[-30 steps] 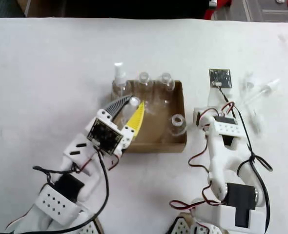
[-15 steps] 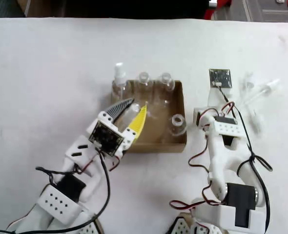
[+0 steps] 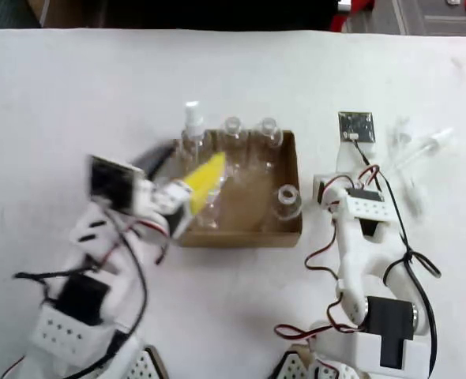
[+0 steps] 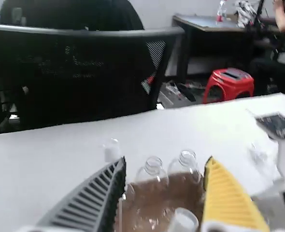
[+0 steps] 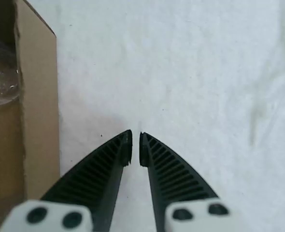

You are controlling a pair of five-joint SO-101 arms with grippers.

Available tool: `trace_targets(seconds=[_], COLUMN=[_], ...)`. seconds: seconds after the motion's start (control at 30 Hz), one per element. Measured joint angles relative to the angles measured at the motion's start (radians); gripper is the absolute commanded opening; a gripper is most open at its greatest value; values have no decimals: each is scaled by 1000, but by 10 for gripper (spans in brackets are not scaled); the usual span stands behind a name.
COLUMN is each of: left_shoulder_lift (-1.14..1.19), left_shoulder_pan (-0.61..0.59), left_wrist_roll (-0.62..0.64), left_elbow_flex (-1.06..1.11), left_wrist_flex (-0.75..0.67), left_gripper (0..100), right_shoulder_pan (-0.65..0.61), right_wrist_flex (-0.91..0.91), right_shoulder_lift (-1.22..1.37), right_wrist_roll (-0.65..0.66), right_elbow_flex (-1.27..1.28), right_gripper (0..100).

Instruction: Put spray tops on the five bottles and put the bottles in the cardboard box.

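1. An open brown cardboard box (image 3: 292, 229) sits near the middle of the white cloth-covered surface (image 3: 75, 95), between the two arms.
2. The left gripper (image 4: 165, 164) hangs tilted over the left part of the box. Its ribbed grey finger (image 4: 96, 193) and ribbed yellow finger (image 3: 204, 175) are spread wide apart and clamp nothing.
3. Low between those two fingers, the white spray top of a clear plastic bottle (image 4: 182, 221) shows inside the box. As far as can be seen, it touches neither finger.
4. An uncapped clear bottle (image 3: 233, 126) stands against the far wall of the box, with a neighbouring uncapped bottle (image 3: 268, 130) just beside it to the right.
5. Another topless clear bottle (image 3: 287, 201) stands upright in the box's near right corner.
6. A clear bottle fitted with a white spray top (image 3: 192, 126) stands at the far left corner of the box. Whether it is inside the wall or just outside cannot be told.
7. The right gripper (image 5: 135, 147) points down at bare surface just beside the box's right wall. Its black ribbed fingers (image 5: 104, 169) are drawn together with only a sliver of gap, and nothing is between them.
8. Loose clear-and-white spray tops (image 3: 422, 146) lie scattered on the surface to the right of the white right arm (image 3: 359, 237), well apart from the box.
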Motion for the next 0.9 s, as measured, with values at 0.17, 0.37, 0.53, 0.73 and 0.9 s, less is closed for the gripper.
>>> trace_targets(seconds=[0.17, 0.37, 0.53, 0.73, 0.9], left_shoulder_lift=[0, -3, -2, -21, -3], left_shoulder_pan=[-60, -181, -374, -531, -565], left_wrist_roll=[34, 35, 35, 35, 35], left_elbow_flex=[-230, -371, -408, -394, -164], left_wrist_flex=[195, 354, 446, 543, 450], left_gripper=[253, 252, 252, 252, 252], right_shoulder_pan=[0, 0, 0, 0, 0], right_wrist_flex=[0, 0, 0, 0, 0], right_shoulder_lift=[0, 0, 0, 0, 0], right_wrist_roll=[0, 0, 0, 0, 0], right_elbow_flex=[0, 0, 0, 0, 0], right_gripper=[20, 19, 21, 22, 22])
